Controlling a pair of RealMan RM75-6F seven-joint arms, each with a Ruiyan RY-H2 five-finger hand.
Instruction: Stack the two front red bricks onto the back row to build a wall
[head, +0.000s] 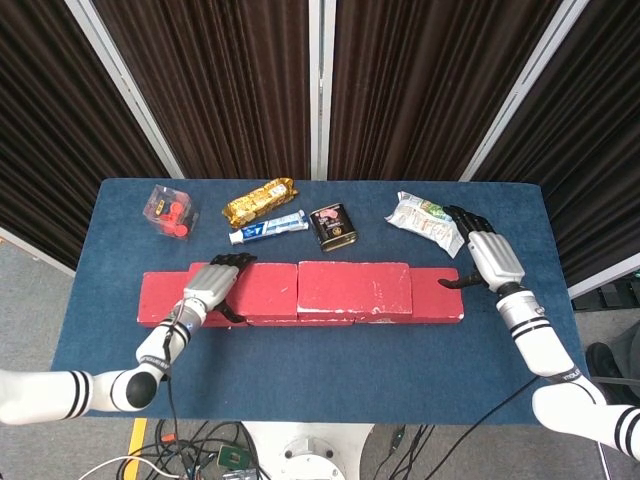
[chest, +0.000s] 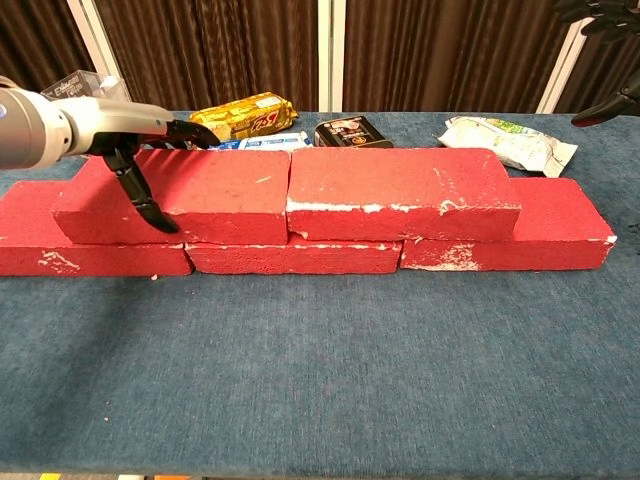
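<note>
The blue cloth-covered surface (head: 320, 380) is carrying everything; along its middle a row of three rough red bricks (chest: 300, 257) is lying end to end, forming the base of the wall; two more red bricks are already sitting on top of that row, the left upper brick (chest: 185, 195) and the right upper brick (chest: 400, 193), each spanning a seam below so the courses are overlapping; the stacking is looking essentially finished, with only alignment left to judge. The left hand (head: 212, 285) is resting on the left upper brick, fingers over the top and thumb down the front face, seemingly squaring it against its neighbour; the right hand (head: 485, 262) is hovering spread and holding nothing, over the surface's right edge, apart from the bricks. Along the far edge are lying a crumpled white snack packet (head: 425, 218), a gold foil packet (head: 260, 201), a toothpaste box (head: 268, 228), a small dark tin (head: 333, 226) and a clear box of red pieces (head: 170, 210), all clear of the work.
</note>
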